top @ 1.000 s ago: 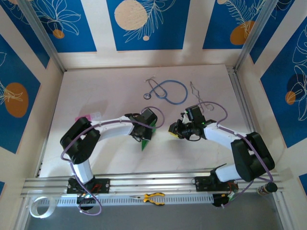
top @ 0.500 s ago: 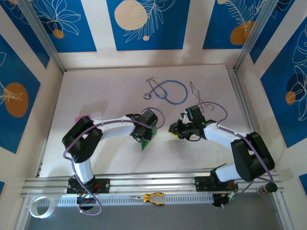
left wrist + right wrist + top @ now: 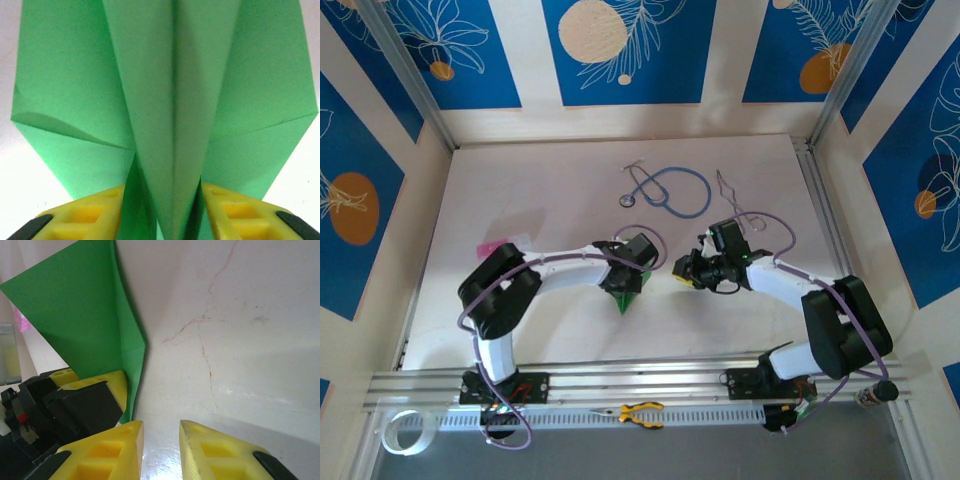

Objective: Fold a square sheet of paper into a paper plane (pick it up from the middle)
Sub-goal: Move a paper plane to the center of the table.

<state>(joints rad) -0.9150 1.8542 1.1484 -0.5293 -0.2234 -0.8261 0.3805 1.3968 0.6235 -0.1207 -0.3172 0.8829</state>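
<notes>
The paper plane (image 3: 623, 298) is a slim bright green dart lying mid-table, its tip toward the near edge. My left gripper (image 3: 628, 278) is right over its wide end. In the left wrist view the raised centre fold (image 3: 172, 125) runs up between my yellow fingers (image 3: 90, 212), and the left gripper (image 3: 167, 215) stands open with slim gaps beside the fold. My right gripper (image 3: 678, 272) hovers just right of the plane, apart from it. Its jaws (image 3: 161, 440) are open a little over bare table. The green paper (image 3: 75, 305) and a left finger (image 3: 107, 385) sit to its left.
A blue stethoscope (image 3: 670, 190) and thin metal forceps (image 3: 730, 195) lie at the back. A small pink and white piece (image 3: 500, 243) is at the left. Yellow-handled pliers (image 3: 640, 412) and a tape roll (image 3: 400, 430) rest beyond the front rail (image 3: 620, 380).
My left arm has shifted slightly right and the green plane has swung so its tip points at the near edge. The left jaws have widened. The right arm has stayed put.
</notes>
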